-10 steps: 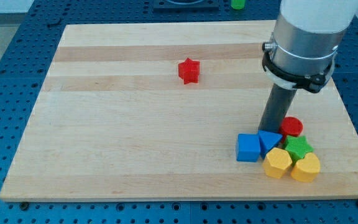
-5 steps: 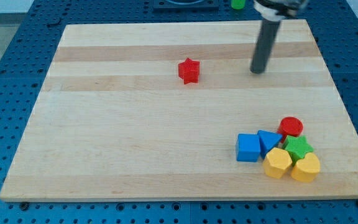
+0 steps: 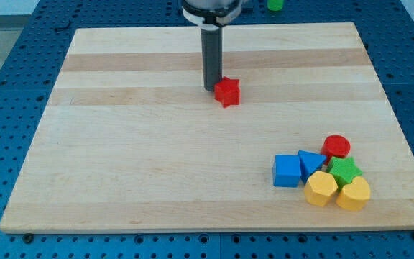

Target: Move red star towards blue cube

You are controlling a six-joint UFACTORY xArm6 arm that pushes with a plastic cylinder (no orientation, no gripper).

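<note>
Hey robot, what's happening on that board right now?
My tip against red star, on its upper-left side. Blue cube far off toward the view's bottom right, in the block cluster. Nothing between them.

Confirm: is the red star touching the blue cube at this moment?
No. The red star sits near the board's upper middle beside my tip, far from the blue cube at lower right.

Block count on board (image 3: 121, 180): seven.
Red: two — star (image 3: 227, 91), cylinder (image 3: 336, 147).
Blue: two — cube (image 3: 287, 171), triangle (image 3: 310, 163).
Yellow: two — hexagon (image 3: 321, 188), heart (image 3: 354, 194).
Green: one star (image 3: 346, 170).
Off board: one green piece (image 3: 274, 4).
</note>
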